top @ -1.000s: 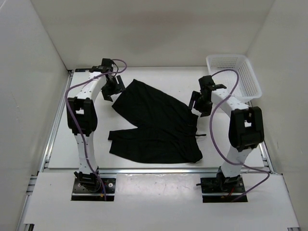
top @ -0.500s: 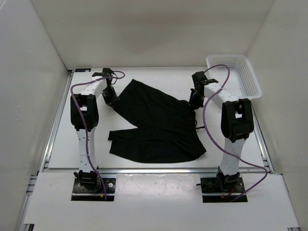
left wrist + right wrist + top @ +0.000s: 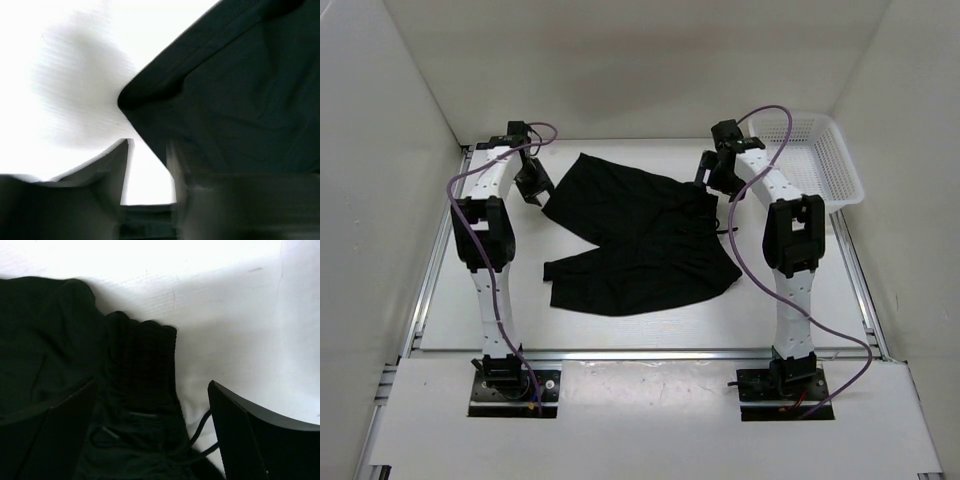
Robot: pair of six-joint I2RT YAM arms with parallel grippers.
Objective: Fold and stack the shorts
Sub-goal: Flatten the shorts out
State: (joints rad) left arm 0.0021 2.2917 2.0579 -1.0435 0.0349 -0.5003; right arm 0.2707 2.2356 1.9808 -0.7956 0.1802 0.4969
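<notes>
White walls [image 3: 620,60] close me in on three sides, plain and evenly lit. The bench [image 3: 650,330] under me is white too, with a metal rail [image 3: 420,300] along its left edge.

The black shorts [image 3: 640,240] lie spread flat in the middle of the bench, toward the far side. Both legs point left and the waistband is on the right. A white mesh basket [image 3: 815,155] sits in the far right corner, apart from the shorts.

My left fingers [image 3: 95,180] hang low over the corner of the far leg. They are parted, and bare bench shows in the gap. The hem runs right up to one finger, and I cannot tell whether it touches.

My right fingers [image 3: 260,440] are spread wide above the far end of the waistband, gripping nothing. The bunched ribbed band lies between them, and the thin drawstring [image 3: 200,427] curls out from it onto the bench.
</notes>
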